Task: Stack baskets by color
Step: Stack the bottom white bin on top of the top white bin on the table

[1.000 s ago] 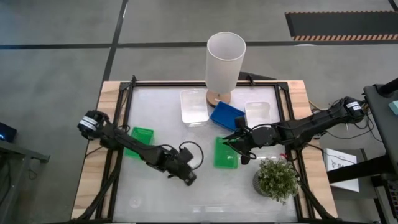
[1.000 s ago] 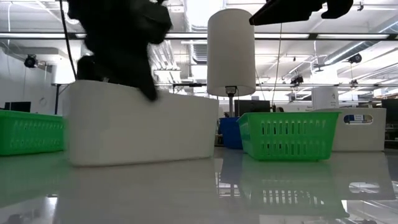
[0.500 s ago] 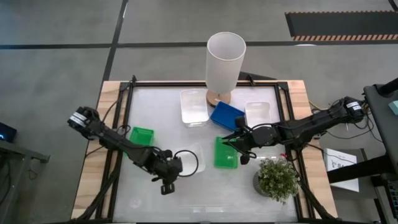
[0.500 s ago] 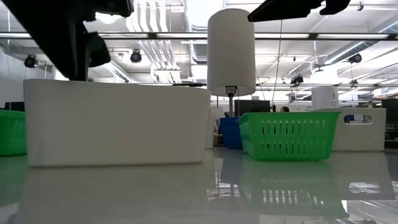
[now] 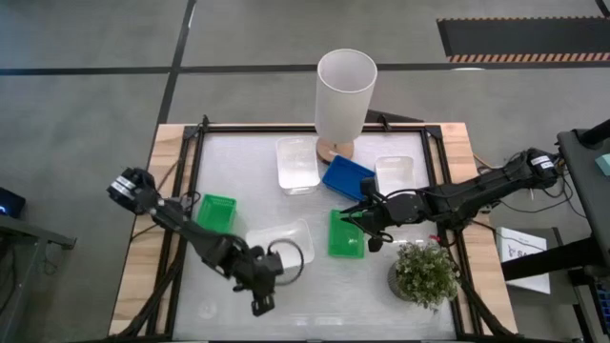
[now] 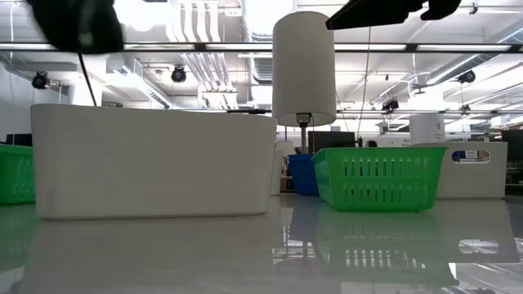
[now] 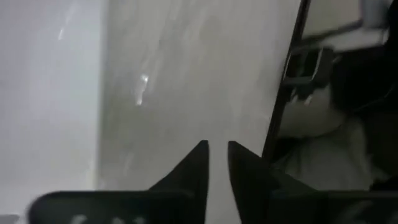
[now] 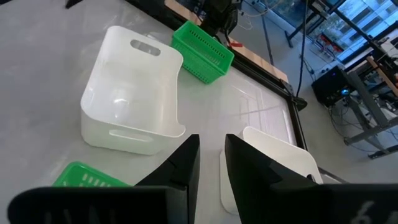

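A white basket point(image 5: 279, 238) point(image 6: 155, 163) rests on its base at the table's near middle. My left gripper point(image 5: 259, 299) point(image 7: 217, 149) hangs near-left of it, touching nothing, with a narrow gap between its fingers. One green basket point(image 5: 346, 235) point(image 6: 380, 175) sits right of the white one, another green basket point(image 5: 218, 211) to its left. A blue basket point(image 5: 347, 176) lies farther back, tilted. Two more white baskets point(image 5: 297, 162) point(image 5: 396, 173) stand toward the far edge. My right gripper point(image 5: 364, 217) point(image 8: 211, 140) hovers over the right green basket's far end, slightly open and holding nothing.
A tall white cylinder point(image 5: 345, 90) stands at the far middle and a potted plant point(image 5: 424, 272) at the near right. A dark frame point(image 5: 186, 191) runs round the table top. The table is bare near the front edge point(image 5: 324, 305).
My left gripper has let go of the white basket's rim, then drawn back toward the table's near-left and risen, turning as it went. The white basket shifted a little toward the left, came to rest on the table and has stayed put since.
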### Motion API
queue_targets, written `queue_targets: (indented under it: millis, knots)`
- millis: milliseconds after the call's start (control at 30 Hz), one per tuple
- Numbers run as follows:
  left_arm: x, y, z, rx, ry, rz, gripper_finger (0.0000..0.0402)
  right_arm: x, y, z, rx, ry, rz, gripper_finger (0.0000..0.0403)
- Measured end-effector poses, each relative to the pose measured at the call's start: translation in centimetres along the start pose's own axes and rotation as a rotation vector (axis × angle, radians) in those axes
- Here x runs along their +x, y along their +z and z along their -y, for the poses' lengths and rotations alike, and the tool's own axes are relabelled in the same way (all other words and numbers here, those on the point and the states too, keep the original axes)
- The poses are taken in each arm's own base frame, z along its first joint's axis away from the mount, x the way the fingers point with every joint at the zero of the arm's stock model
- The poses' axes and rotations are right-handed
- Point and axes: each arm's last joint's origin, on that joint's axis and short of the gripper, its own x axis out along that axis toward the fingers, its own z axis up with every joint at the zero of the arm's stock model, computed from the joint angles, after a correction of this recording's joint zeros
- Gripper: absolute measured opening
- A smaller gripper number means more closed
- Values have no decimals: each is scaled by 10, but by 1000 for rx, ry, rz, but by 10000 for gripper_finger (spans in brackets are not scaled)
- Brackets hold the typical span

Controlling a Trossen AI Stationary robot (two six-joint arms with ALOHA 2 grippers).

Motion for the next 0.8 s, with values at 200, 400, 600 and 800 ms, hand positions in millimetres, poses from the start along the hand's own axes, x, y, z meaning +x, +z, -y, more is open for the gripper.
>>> queue_targets:
  millis: [200, 400, 600, 800]
  knots:
    - [28, -17, -17, 6, 178, -148, 5, 0, 0, 0, -2, 0, 0, 68]
    - [5, -37, -51, -95, 613, -372, 1, 0, 0, 0, -3, 0, 0, 68]
    - [-11, -16, -34, -24, 483, -110, 0, 0, 0, 0, -12, -1, 0, 68]
    - [-8, 34, -21, -5, 354, 411, 0, 0, 0, 0, -20, -2, -1, 68]
